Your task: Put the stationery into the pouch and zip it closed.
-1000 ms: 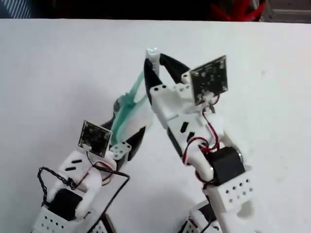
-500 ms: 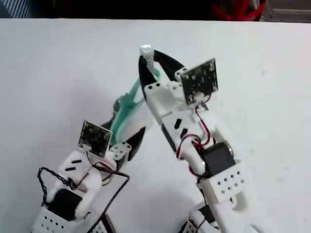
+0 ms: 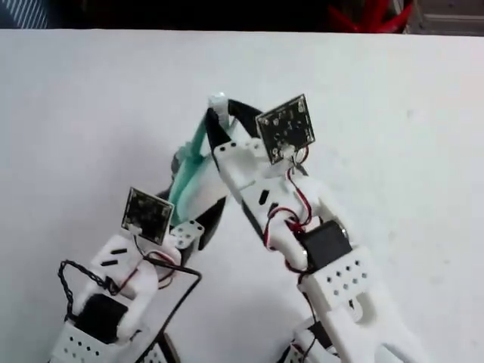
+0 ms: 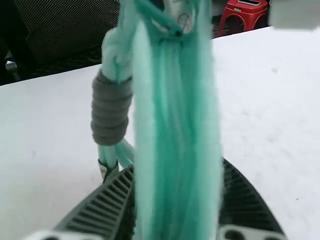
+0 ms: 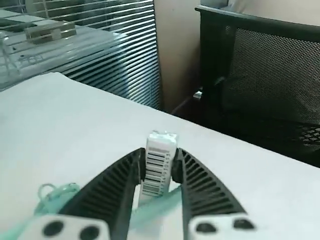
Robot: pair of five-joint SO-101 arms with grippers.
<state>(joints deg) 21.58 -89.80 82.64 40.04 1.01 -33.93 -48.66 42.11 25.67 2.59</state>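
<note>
A teal see-through pouch [image 3: 193,162] stands on edge in the middle of the white table [image 3: 76,98]. My left gripper [image 3: 193,195] is shut on its near end. In the left wrist view the pouch [image 4: 175,130] rises between the black fingers [image 4: 107,202], with a grey ribbed band [image 4: 111,114] on its side and a metal zip pull [image 4: 183,20] at its top. My right gripper [image 5: 160,156] is shut on a white eraser [image 5: 160,146] with a barcode label. It holds the eraser [image 3: 218,104] just over the pouch's far end, and teal pouch material [image 5: 56,194] shows below its fingers.
A black mesh chair [image 5: 260,75] and window blinds [image 5: 100,45] stand beyond the table's far edge. A red stool [image 3: 370,15] is behind the table at the back right. Open white tabletop lies to both sides of the arms.
The right arm has swung left and nearer with the eraser, bringing it from beyond the pouch to over its far end. The left arm has kept still, but the pouch's far end has bent to the left.
</note>
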